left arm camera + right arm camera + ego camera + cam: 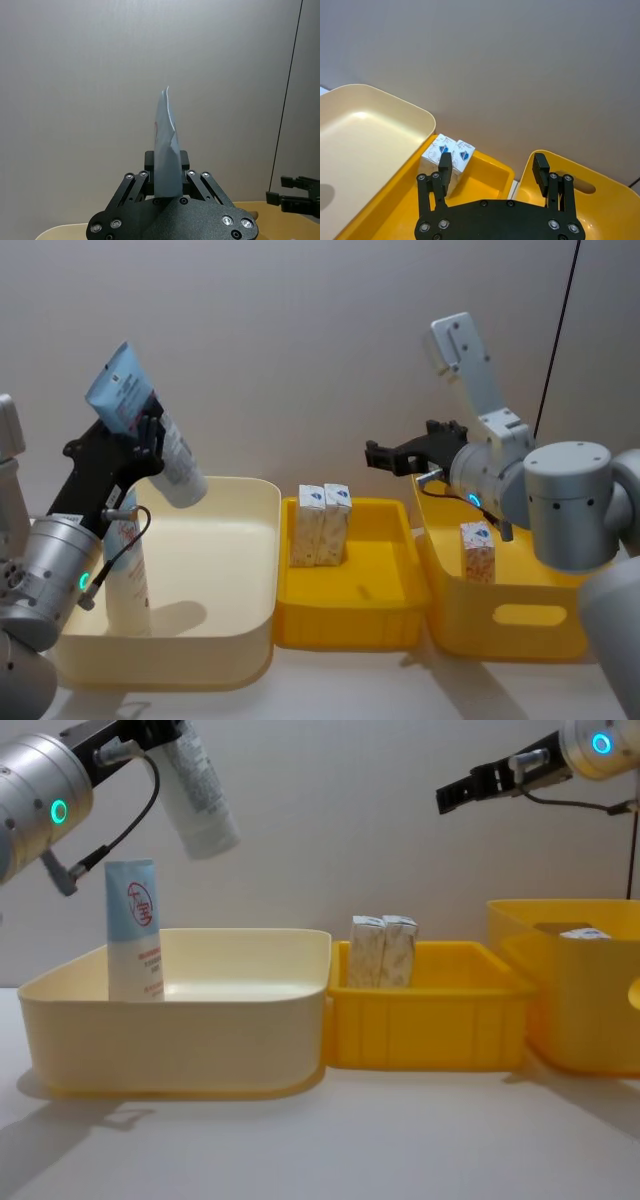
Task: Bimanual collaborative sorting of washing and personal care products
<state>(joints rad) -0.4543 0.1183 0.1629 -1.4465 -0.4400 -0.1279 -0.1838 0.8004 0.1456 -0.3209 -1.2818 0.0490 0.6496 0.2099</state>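
Head view: tall light-blue-and-white squeeze tube (178, 465), tilted with crimped end up, high above the cream plastic bin (262, 483). The left gripper (147, 437) on the raised left arm has its fingers clamped on it. A second tube (133, 930) stands upright in that bin. Two small white cartons (322, 525) stand in the middle yellow bin (345, 625), and a third carton (478, 550) in the right yellow bin (520, 635). The right gripper (375, 457) hovers above these bins, fingers wide apart, empty.

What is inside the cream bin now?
One tube stands upright in the cream bin, near its left wall. In the chest view the front wall covers its base. The left gripper holds a second tube above.
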